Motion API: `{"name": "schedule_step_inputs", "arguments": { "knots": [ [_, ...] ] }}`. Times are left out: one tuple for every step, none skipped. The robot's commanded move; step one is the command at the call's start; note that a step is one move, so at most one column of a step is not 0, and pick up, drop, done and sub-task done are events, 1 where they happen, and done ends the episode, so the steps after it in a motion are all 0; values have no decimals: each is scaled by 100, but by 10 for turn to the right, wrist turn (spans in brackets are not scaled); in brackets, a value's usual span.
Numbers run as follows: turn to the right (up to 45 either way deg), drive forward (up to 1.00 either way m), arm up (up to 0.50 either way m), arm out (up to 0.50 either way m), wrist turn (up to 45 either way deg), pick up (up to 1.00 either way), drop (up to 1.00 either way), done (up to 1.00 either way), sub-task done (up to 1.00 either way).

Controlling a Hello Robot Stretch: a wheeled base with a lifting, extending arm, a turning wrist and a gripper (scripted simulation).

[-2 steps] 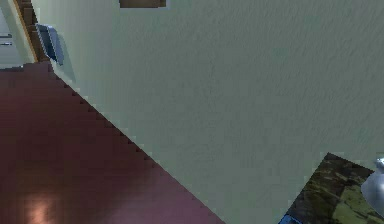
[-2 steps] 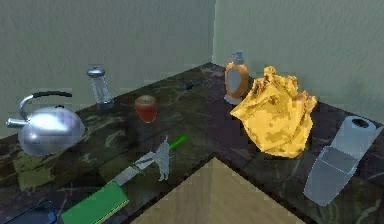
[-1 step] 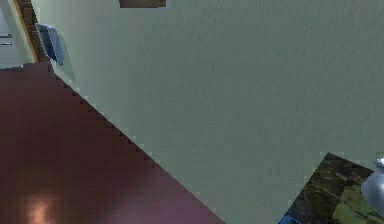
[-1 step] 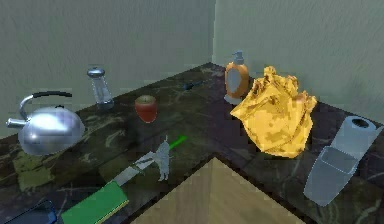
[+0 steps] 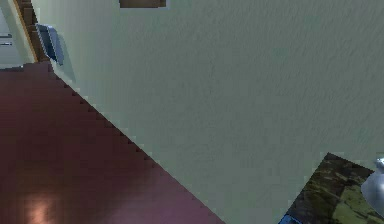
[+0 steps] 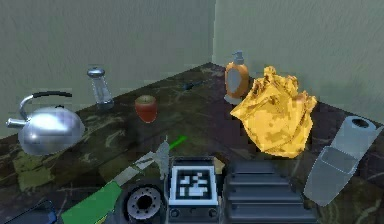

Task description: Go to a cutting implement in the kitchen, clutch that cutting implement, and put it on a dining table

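On the dark kitchen counter [image 6: 205, 118], the green-handled knife [image 6: 118, 188] lies just by the gripper [image 6: 150, 200]. I can't tell the claw's state, nor whether it holds anything. Light, stiff and sharp, I'd judge: take it by the handle.

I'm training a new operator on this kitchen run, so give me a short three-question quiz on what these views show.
1. True or false: the silver kettle stands on the dark counter at the arm side view's left.
2. What sits closest to the orange bottle? A) the yellow crumpled thing B) the kettle C) a blue bowl
3. Does the gripper hold the green-handled knife?

Key: 1 true. 2 A. 3 Cannot tell: the knife lies on the counter at the gripper.
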Motion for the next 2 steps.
{"name": "schedule_step_inputs", "arguments": {
  "knots": [
    [0,0,0,16,0,0,0,0,0],
    [0,0,0,0,450,0,0,0,0]
  ]
}}
